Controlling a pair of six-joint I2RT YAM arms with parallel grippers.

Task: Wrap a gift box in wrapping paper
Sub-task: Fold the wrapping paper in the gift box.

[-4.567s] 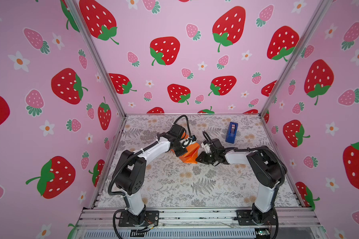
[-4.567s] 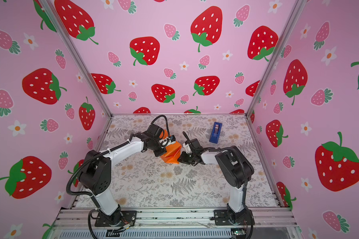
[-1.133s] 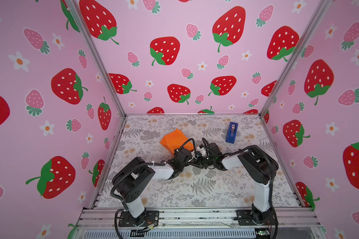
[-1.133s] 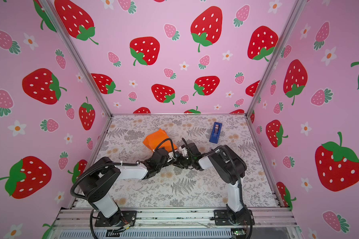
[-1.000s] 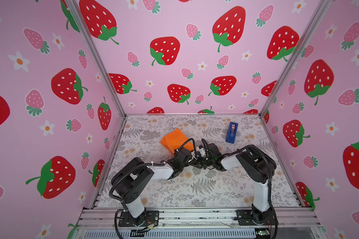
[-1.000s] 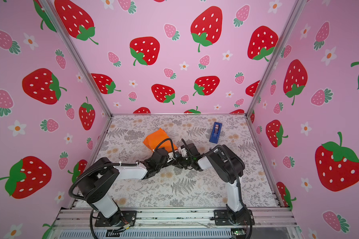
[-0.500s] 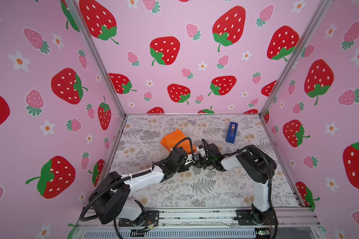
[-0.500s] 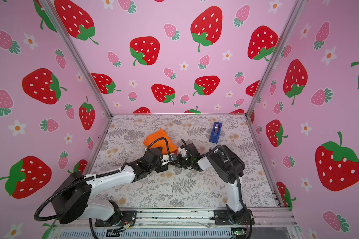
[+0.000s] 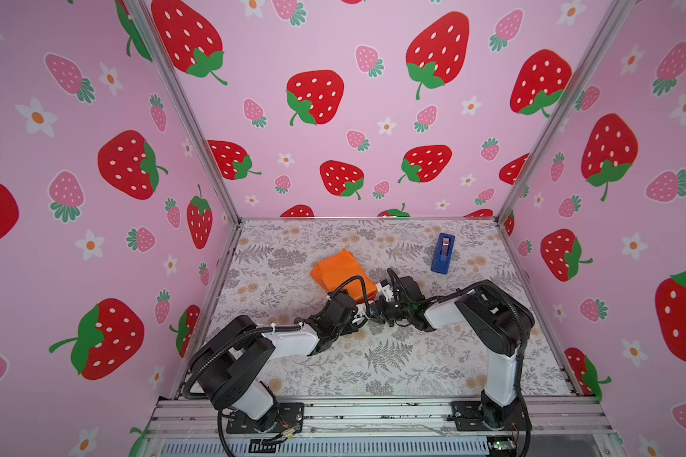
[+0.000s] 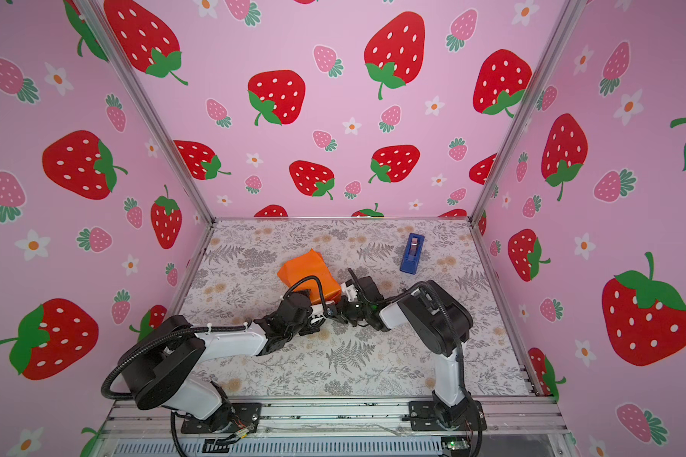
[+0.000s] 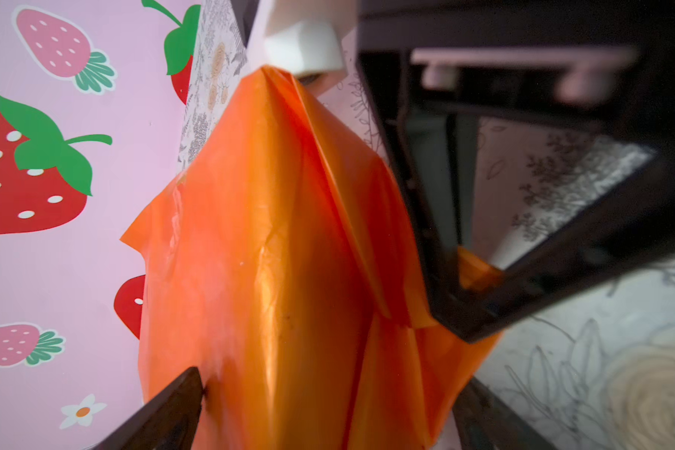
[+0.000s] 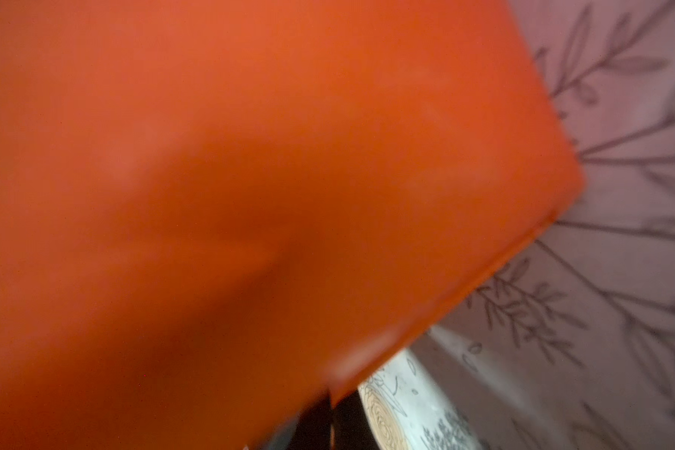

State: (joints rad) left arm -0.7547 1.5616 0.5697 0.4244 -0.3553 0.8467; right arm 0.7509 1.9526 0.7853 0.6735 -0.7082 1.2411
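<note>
Since the earliest frame the orange bundle has shifted from between the two grippers to a spot up and left of them. The left arm [image 9: 290, 340], which then reached up from the lower left, now lies low across the lower left of the frame.

1. Left gripper [image 11: 330, 385]: fingers [image 11: 172, 413] spread wide, one on each side of the near end of the wrapping paper [image 9: 339, 273]. One tip meets the paper's edge, and the jaws are not pressed together on it.
2. Wrapping paper, also [image 10: 305, 271]: glossy orange, creased, folded into a boxy bundle. It lies on the table at the centre of the frame in both top views, just above the two wrists.
3. Gift box: hidden, no face of it shows.
4. Right gripper [image 12: 328, 417]: dark fingers closed together, tips at the paper's lower edge. Blurred orange fills most of the right wrist view, so whether a fold is pinched cannot be told.
5. Right arm [image 9: 492, 316]: folds in from the lower right.
6. Tape dispenser [image 9: 443, 253]: blue, right of centre, well apart from the paper.
7. Table [image 9: 393, 356]: pale cover printed with grey ferns and tan blooms.
8. Walls [image 9: 353, 79]: pink, with red and pink strawberries and white flowers, on three sides.
9. Rail [image 9: 373, 413]: aluminium, along the bottom edge, bearing both arm bases.
</note>
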